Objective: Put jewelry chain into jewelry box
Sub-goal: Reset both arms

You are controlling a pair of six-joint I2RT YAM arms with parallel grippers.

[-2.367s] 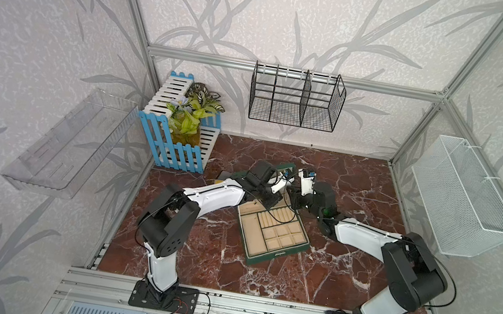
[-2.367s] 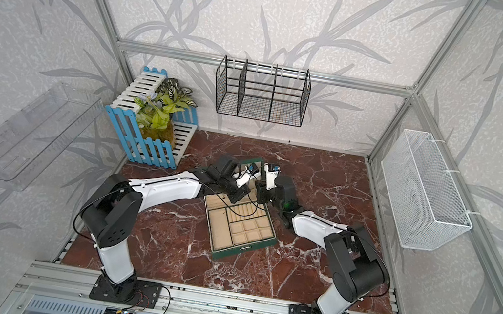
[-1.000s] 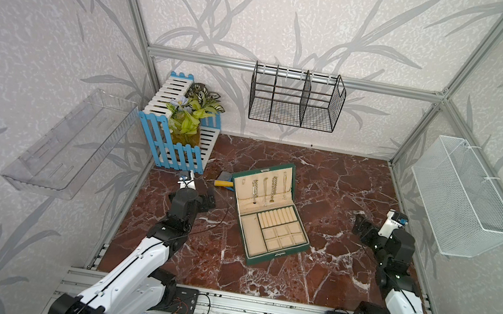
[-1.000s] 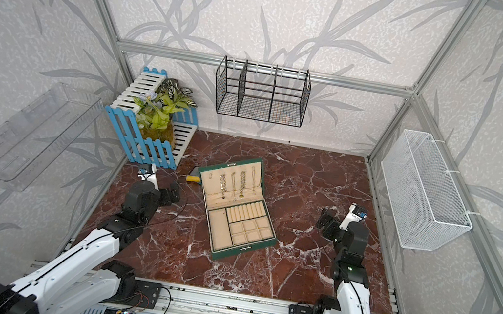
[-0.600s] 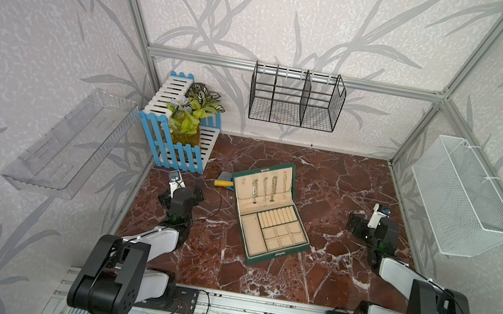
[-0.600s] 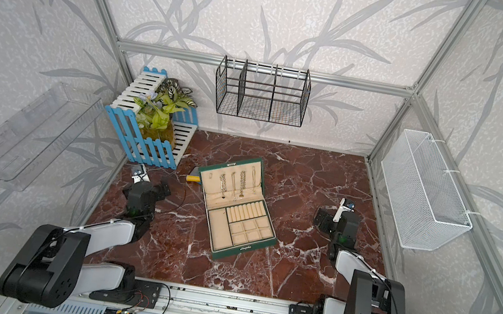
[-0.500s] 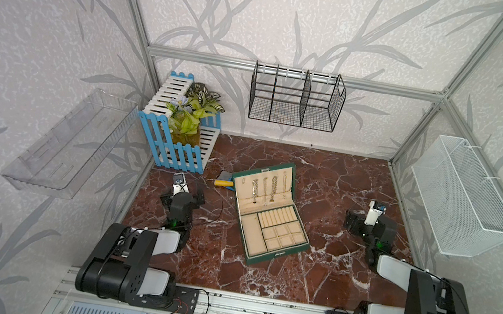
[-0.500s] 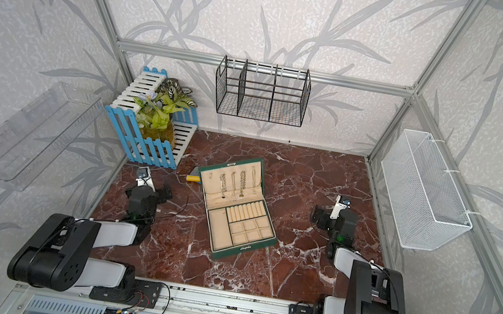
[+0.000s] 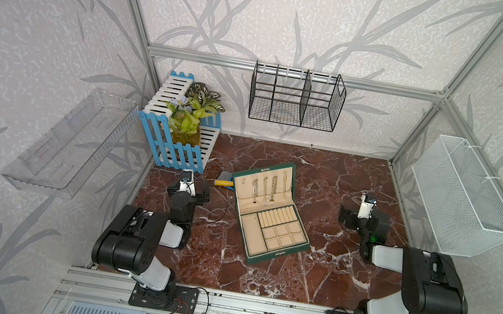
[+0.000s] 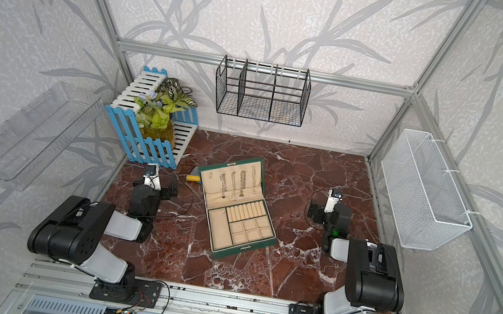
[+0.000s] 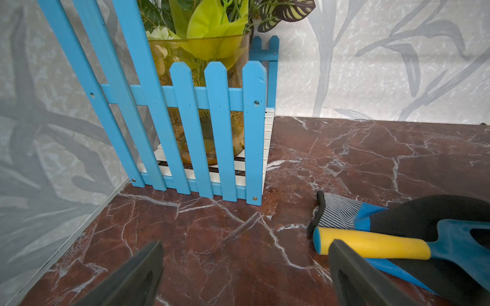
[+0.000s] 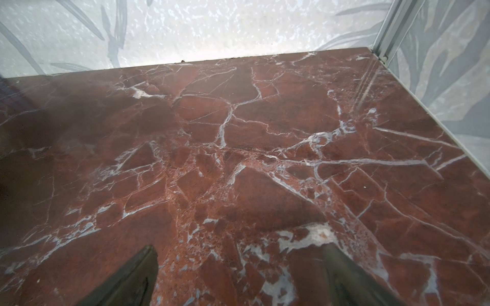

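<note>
Jewelry box point(image 9: 271, 213) sits open in the middle of the surface point(image 9: 309, 278), askew to its edges, lid side toward the far edge, compartments toward the near edge. Chains point(image 9: 273, 187) lie against the lid lining. Left claw point(image 11: 245, 246) is near the left edge, jaws wide and empty. Trowel point(image 11: 371, 247) and glove point(image 11: 339, 214) are just beside it; blue picket planter point(image 11: 212, 127) stands in the far left corner. Right claw point(image 12: 240, 249) is near the right edge, jaws wide, empty over bare marble.

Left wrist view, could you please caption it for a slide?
Open left pincer over marble table, facing blue picket fence, trowel and glove.
</note>
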